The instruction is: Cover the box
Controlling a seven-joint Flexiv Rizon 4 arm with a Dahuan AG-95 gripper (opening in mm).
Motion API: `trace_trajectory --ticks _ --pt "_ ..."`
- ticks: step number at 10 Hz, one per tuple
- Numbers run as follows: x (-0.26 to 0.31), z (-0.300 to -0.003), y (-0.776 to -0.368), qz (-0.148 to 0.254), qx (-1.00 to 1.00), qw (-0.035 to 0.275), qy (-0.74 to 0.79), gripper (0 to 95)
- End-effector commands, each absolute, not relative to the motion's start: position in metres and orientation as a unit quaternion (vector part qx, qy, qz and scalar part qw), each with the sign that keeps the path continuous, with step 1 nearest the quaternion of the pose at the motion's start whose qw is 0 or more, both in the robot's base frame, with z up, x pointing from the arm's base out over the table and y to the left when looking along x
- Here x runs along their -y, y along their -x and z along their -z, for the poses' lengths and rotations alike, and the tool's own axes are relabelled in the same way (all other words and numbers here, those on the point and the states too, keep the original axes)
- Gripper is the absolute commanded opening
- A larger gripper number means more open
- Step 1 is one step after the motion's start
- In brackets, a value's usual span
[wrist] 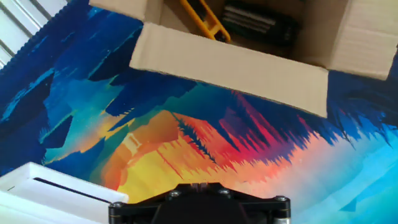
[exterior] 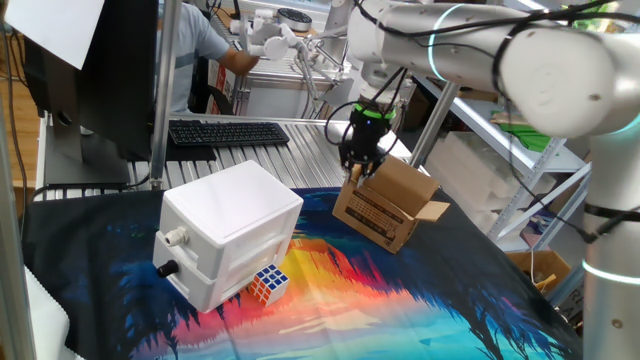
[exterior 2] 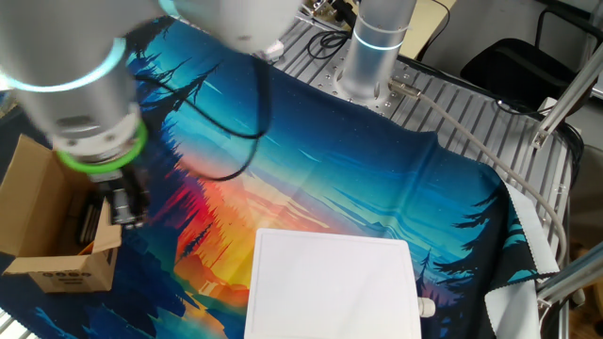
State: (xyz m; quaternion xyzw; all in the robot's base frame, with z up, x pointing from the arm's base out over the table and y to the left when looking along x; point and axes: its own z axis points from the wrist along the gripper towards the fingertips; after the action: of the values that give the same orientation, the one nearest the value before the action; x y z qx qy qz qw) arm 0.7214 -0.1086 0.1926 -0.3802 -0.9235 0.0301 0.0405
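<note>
On the cloth-covered table (exterior: 420, 300) my end effector (exterior: 362, 160), grip state indeterminate, hovers by the box (exterior: 385, 210); I judge a misjudged push could shove it aside, flaps unfolded.

A white plastic box (exterior: 228, 232) sits near the cloth's (exterior: 400, 300) left edge, a Rubik's cube (exterior: 268, 283) touching its front; a black keyboard (exterior: 228, 132) lies beyond the cloth's far edge.
</note>
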Motion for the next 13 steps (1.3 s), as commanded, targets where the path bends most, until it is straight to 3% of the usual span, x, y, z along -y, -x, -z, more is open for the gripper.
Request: trace_trajectory --ticks 1,2,3,8,13 --pt "0.119 -0.195 -0.738 -0.028 0.926 0.042 0.375 19.0" --pt "0.124 -0.196 -0.744 -0.026 0.926 0.042 0.373 19.0" --pt "0.126 -0.197 -0.748 -0.022 0.925 0.044 0.377 38.0" --pt "0.134 -0.201 -0.769 -0.003 0.907 0.032 0.420 38.0" --pt "0.144 -0.204 -0.787 0.021 0.909 -0.035 0.414 38.0"
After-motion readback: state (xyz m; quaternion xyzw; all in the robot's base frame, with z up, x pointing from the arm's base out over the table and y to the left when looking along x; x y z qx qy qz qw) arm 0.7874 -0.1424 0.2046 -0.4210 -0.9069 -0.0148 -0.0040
